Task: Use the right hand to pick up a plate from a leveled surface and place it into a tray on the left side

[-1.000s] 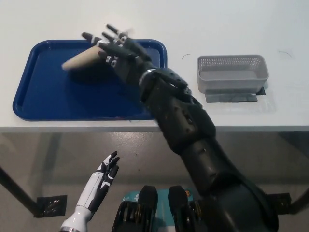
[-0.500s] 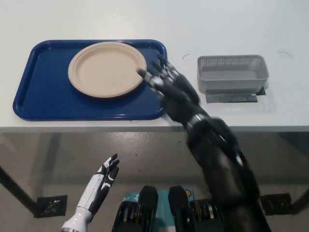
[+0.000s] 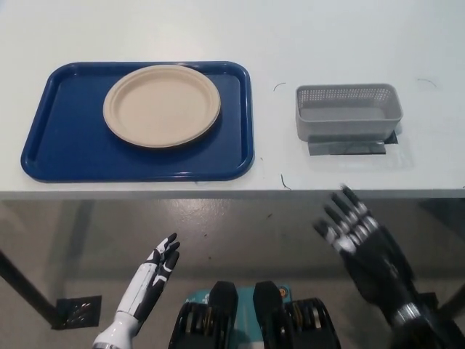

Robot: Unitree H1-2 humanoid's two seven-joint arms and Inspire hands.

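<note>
A beige round plate (image 3: 161,105) lies flat in the blue tray (image 3: 65,153), toward the tray's upper right part. My black right hand (image 3: 360,236) hangs below the table's front edge at the right, open, with its fingers spread and nothing in it. It is far from the plate. My white left hand (image 3: 152,280) rests low at the lower left, below the table, open and empty.
A grey mesh basket (image 3: 347,109) stands on the white table (image 3: 305,36) to the right of the tray, on a dark patch. The table's front edge (image 3: 218,193) runs across the middle of the picture, with floor beneath.
My right hand let go of the plate, which now lies flat in the tray, and drew back to the right and down below the table edge. The left hand has not moved.
</note>
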